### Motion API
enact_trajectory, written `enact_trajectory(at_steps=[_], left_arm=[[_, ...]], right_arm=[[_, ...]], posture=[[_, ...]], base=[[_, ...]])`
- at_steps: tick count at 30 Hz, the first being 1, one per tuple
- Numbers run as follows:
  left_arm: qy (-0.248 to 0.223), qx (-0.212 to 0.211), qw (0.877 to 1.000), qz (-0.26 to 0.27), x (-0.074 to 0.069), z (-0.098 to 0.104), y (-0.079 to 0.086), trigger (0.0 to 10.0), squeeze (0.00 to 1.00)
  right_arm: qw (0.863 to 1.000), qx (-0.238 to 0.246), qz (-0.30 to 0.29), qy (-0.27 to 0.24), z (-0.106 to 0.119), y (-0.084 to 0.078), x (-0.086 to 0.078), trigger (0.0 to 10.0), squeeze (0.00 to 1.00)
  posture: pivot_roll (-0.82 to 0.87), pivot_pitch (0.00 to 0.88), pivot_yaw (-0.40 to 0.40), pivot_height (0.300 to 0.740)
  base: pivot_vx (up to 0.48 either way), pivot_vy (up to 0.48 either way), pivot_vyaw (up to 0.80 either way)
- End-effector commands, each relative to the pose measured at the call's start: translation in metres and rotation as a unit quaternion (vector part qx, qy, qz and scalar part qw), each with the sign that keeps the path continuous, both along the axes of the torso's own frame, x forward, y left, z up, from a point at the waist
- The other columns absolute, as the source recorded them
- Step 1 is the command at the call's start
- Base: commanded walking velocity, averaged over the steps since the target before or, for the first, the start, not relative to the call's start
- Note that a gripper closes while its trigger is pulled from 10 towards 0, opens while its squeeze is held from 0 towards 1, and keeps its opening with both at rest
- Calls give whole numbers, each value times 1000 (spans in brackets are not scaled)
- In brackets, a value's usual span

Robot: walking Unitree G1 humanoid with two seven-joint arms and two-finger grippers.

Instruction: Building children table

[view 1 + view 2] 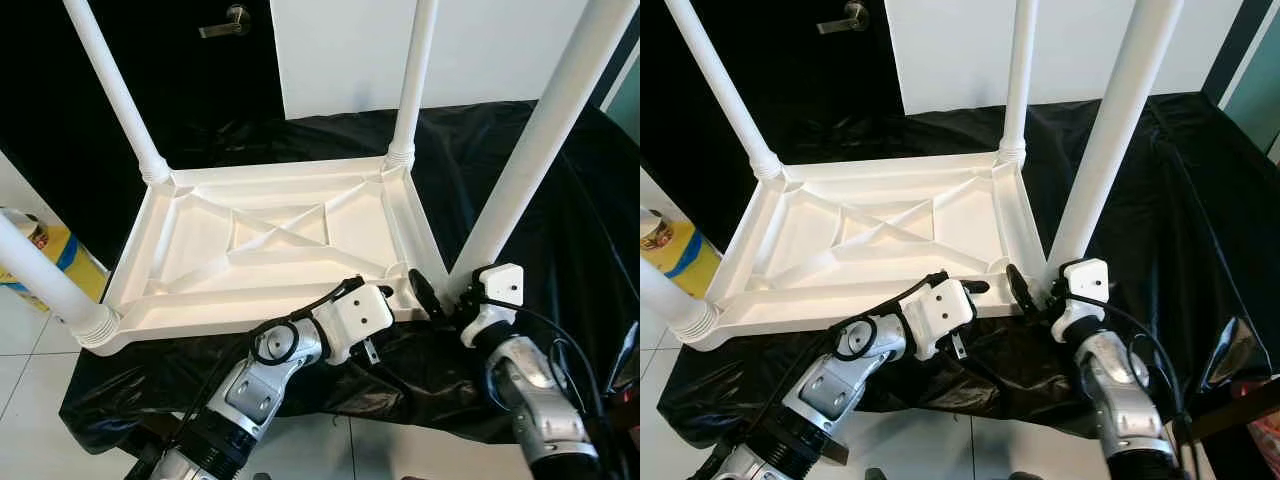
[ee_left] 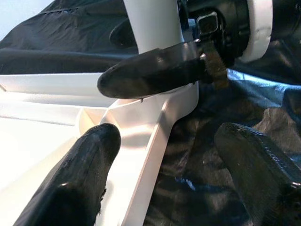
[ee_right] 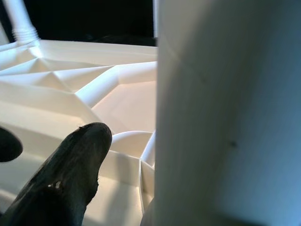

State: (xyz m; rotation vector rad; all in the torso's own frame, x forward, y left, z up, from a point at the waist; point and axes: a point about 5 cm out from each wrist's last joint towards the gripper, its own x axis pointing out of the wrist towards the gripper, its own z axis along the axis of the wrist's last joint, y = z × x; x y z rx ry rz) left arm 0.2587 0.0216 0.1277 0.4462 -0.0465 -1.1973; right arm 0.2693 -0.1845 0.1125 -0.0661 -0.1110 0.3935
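A white plastic children's table [image 1: 200, 250] lies upside down on a black cloth [image 1: 560, 230], with its legs pointing up. My right gripper [image 1: 445, 292] is at the base of the near right leg [image 1: 530, 150]. Its one visible finger [image 3: 80, 160] stands slightly off the leg, so it reads as open; the other finger is hidden behind the leg. My left gripper [image 2: 167, 136] is open and straddles the table's near rim [image 2: 146, 141] beside that corner, with one finger inside the rim and one over the cloth.
The other legs stand at the far left [image 1: 115, 90], far right [image 1: 415, 80] and near left [image 1: 40, 280]. A yellow and blue container [image 1: 65, 255] sits on the tiled floor at left. Behind are a dark door with a handle [image 1: 225, 22] and a white panel [image 1: 340, 50].
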Motion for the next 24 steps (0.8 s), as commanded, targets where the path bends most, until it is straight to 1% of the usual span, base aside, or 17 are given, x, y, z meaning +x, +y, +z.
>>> enact_trajectory(at_steps=[1,4,9,14,15,16,24], left_arm=[[3,5,1000,-7,-2,-2,0,10000,0],[2,8,1000,-12,-1,-2,-1,10000,0],[-1,10,1000,-13,0,-1,-2,10000,0],[-4,10,1000,-11,1,0,-2,10000,0],[-5,10,1000,-10,1,0,-1,10000,0],[-5,10,1000,-9,1,0,-1,10000,0],[-7,9,1000,-5,1,1,0,10000,0]], right_arm=[[1000,-17,23,5,1,-3,3,10000,0],[999,-40,37,3,5,-9,6,10000,0],[997,-53,56,7,8,-11,10,10000,0],[996,-57,70,16,5,-10,10,10000,0],[996,-58,72,17,3,-10,10,3608,0],[995,-59,74,18,2,-10,9,0,0],[996,-56,72,24,-1,-12,8,0,0]], posture=[[-81,19,29,740],[-85,17,29,740],[-82,13,25,740],[-75,10,19,740],[-73,10,17,740],[-72,11,17,740],[-71,10,15,740]], base=[[0,0,0],[0,0,0],[0,0,0],[0,0,0],[0,0,0],[0,0,0],[0,0,0]])
